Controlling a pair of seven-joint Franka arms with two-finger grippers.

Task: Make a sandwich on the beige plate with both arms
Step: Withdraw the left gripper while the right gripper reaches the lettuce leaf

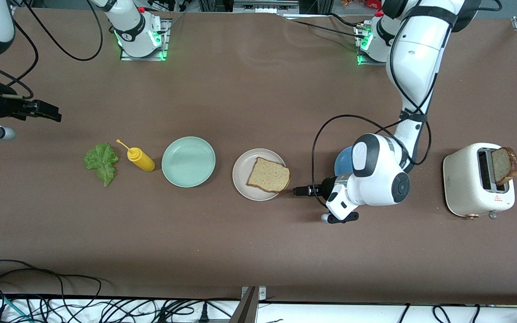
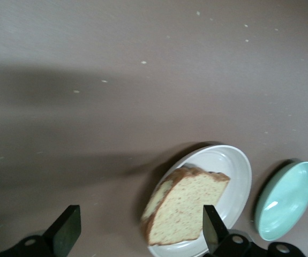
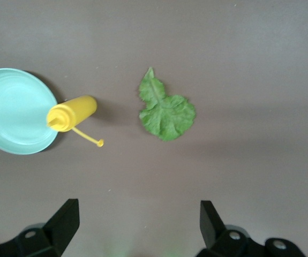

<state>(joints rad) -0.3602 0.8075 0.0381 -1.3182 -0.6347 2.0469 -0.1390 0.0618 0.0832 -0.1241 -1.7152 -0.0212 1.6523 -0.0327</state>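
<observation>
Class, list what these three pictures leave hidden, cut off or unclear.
1. Round blue plate: front view, mostly hidden by the left arm.
2. Second brown bread slice: lower part hidden inside the white toaster.

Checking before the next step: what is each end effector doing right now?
Left end effector: open, empty, beside the beige plate.
Right end effector: open, empty.

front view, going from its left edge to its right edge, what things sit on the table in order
lettuce leaf → yellow squeeze bottle → mint-green plate → beige plate with a bread slice on it → toaster with a second bread slice sticking out of its slot
</observation>
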